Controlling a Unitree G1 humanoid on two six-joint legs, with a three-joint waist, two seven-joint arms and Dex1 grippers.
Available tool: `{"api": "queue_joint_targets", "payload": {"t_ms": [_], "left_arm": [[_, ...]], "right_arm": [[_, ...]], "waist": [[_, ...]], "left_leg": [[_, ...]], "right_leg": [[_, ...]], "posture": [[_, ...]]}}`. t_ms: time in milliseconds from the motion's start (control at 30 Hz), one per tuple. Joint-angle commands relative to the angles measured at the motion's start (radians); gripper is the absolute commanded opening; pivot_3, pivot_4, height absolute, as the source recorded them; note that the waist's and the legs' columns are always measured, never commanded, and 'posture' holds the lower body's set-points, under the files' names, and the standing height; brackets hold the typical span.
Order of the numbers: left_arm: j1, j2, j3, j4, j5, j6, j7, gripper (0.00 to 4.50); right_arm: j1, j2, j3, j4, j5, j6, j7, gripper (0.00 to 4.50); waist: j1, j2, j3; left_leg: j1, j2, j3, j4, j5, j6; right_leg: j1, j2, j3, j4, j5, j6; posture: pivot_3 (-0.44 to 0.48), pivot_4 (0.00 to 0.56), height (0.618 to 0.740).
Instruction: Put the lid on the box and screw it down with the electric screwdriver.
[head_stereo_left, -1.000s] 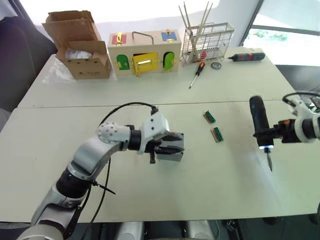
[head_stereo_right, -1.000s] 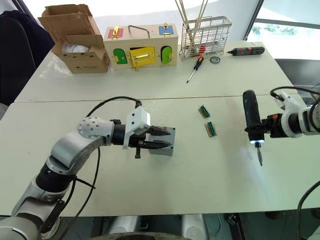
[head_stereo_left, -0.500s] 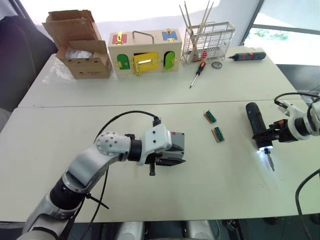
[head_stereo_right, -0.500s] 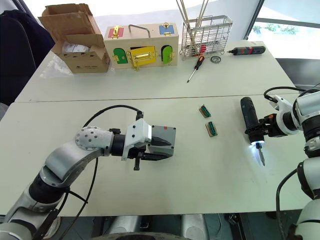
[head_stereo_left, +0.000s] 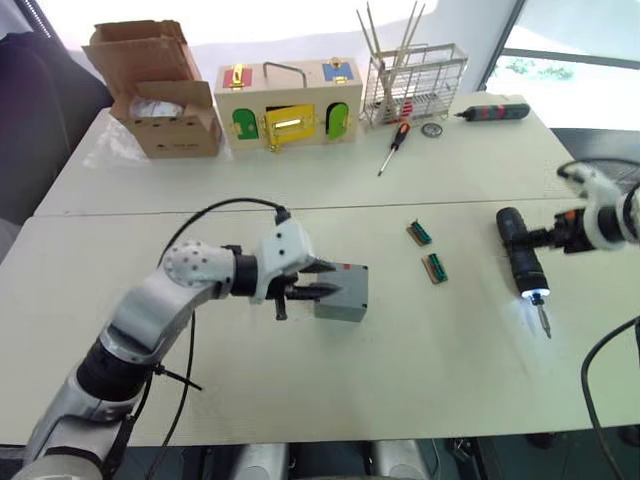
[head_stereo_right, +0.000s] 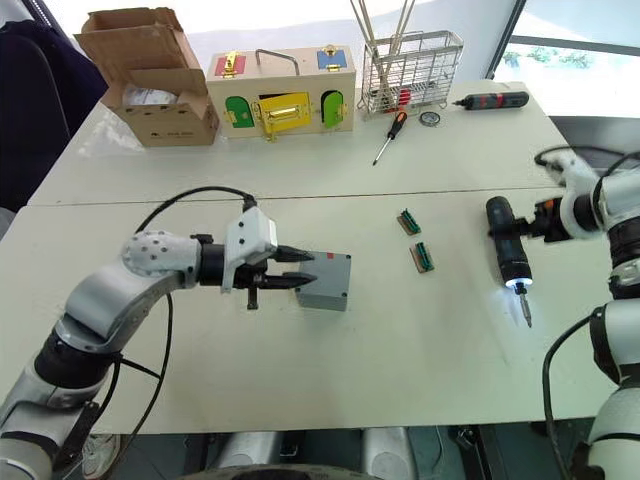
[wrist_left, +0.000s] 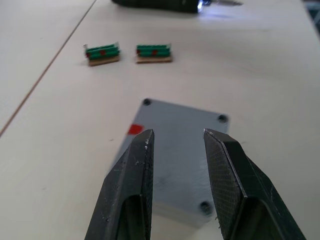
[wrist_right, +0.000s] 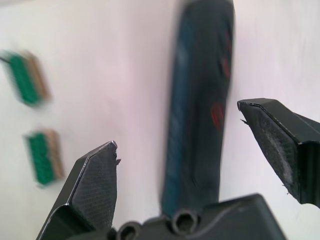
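The box (head_stereo_left: 340, 291) lay near the middle of the front worktop (head_stereo_left: 300, 390), with the lid (wrist_left: 182, 135) already seated on top (screw holes showed at its corners, and a small red mark on one side). The left hand (head_stereo_left: 322, 291) hovered just beside the box on its left side, its two fingers (wrist_left: 131, 185) narrowly apart and holding nothing; in the left wrist view the lid lay right beyond the fingertips.

The screwdriver (head_stereo_left: 522, 259) lay flat on the worktop towards the right edge, its bit pointing to the front edge and the light at its tip lit. The right hand (wrist_right: 200, 150) stood at the screwdriver's rear end, fingers spread wide to either side of the black body and not gripping it.

Two small green parts (head_stereo_left: 427, 250) lay between the box and the screwdriver. Along the far edge stood a cardboard carton (head_stereo_left: 155, 90), a wooden case with coloured doors (head_stereo_left: 288, 105), a wire rack (head_stereo_left: 415, 85), a hand screwdriver (head_stereo_left: 392, 147) and a smaller black-and-red tool (head_stereo_left: 493, 113).
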Motion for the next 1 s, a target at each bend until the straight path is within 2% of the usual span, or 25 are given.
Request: {"api": "queue_joint_targets", "payload": {"t_ms": [33,100,133,200,233,333,400,500,767,867,1000], "left_arm": [[-0.013,0.048,-0.012,0.021,0.070,-0.053,-0.016,1.53],[-0.011,0.058,-0.014,0.027,0.080,-0.062,-0.026,1.53],[-0.017,0.071,-0.036,0.025,0.100,-0.065,-0.041,1.53],[-0.026,0.088,-0.076,0.026,0.143,-0.073,-0.055,1.53],[-0.028,0.094,-0.089,0.028,0.161,-0.078,-0.057,1.53],[-0.022,0.085,-0.119,0.029,0.179,-0.068,-0.064,1.53],[-0.015,0.073,-0.136,0.031,0.183,-0.066,-0.070,1.53],[-0.004,0.052,-0.154,0.054,0.196,-0.076,-0.071,1.53],[0.005,-0.007,-0.185,0.116,0.235,-0.093,-0.063,1.53],[-0.008,-0.062,-0.188,0.166,0.232,-0.098,-0.057,1.53],[-0.044,-0.135,-0.218,0.263,0.289,-0.175,-0.034,1.53]], "right_arm": [[0.057,-0.018,-0.103,-0.248,0.063,-0.005,0.020,4.47],[0.117,-0.018,-0.148,-0.368,0.108,0.033,0.036,4.47],[0.267,-0.019,-0.189,-0.611,0.223,0.061,0.092,4.47],[0.504,-0.020,-0.244,-0.961,0.363,0.067,0.156,4.47],[0.582,-0.020,-0.261,-1.062,0.392,0.056,0.161,4.47],[0.742,0.013,-0.257,-1.207,0.407,0.068,0.075,4.47],[0.793,0.058,-0.239,-1.256,0.421,0.073,0.017,4.47],[0.798,0.120,-0.185,-1.271,0.407,0.075,-0.060,4.47],[0.773,0.216,-0.092,-1.242,0.378,0.057,-0.160,4.47],[0.755,0.257,-0.069,-1.231,0.385,0.060,-0.184,4.47],[0.745,0.293,-0.045,-1.259,0.408,0.080,-0.198,4.47]], "waist": [[0.002,-0.001,0.000],[0.007,-0.001,0.000],[0.016,-0.002,0.001],[0.027,-0.003,0.001],[0.032,-0.003,0.001],[0.031,-0.003,0.001],[0.028,-0.006,0.001],[0.027,-0.007,0.001],[0.028,-0.008,0.001],[0.029,-0.008,0.001],[0.027,-0.008,0.001]], "left_leg": [[0.000,0.000,0.000,-0.001,0.000,0.000],[0.000,0.002,-0.001,-0.001,0.000,0.000],[0.000,0.002,-0.001,-0.001,0.000,0.000],[-0.001,0.002,-0.003,0.001,0.000,0.000],[-0.001,0.002,-0.003,0.002,-0.001,0.001],[-0.002,0.000,-0.003,0.006,-0.001,0.001],[0.000,-0.001,-0.002,0.008,-0.004,0.008],[0.006,0.000,-0.003,0.008,-0.005,0.009],[0.003,0.000,-0.003,0.007,-0.002,0.004],[0.003,0.000,-0.004,0.007,-0.002,0.003],[0.003,-0.001,-0.004,0.007,-0.002,0.003]], "right_leg": [[0.000,0.001,0.000,0.000,0.000,0.000],[0.000,0.001,-0.001,0.001,0.000,0.000],[0.000,0.001,-0.001,0.001,0.000,0.000],[0.001,0.001,-0.002,0.001,0.000,0.000],[0.001,0.001,-0.002,0.001,0.000,0.000],[0.002,0.000,-0.001,0.003,0.000,0.001],[0.005,0.000,0.001,0.002,0.002,0.003],[0.012,0.000,0.001,-0.001,0.002,0.003],[0.009,0.000,-0.001,-0.001,0.002,0.004],[0.009,0.000,-0.001,-0.001,0.002,0.004],[0.009,0.000,-0.001,-0.001,0.002,0.004]], "posture": [[0.000,0.150,0.730],[0.000,0.150,0.730],[0.000,0.150,0.730],[0.000,0.150,0.730],[0.000,0.150,0.730],[0.000,0.150,0.730],[0.000,0.150,0.730],[0.000,0.150,0.730],[0.000,0.150,0.730],[0.000,0.150,0.730],[0.000,0.150,0.730]]}}
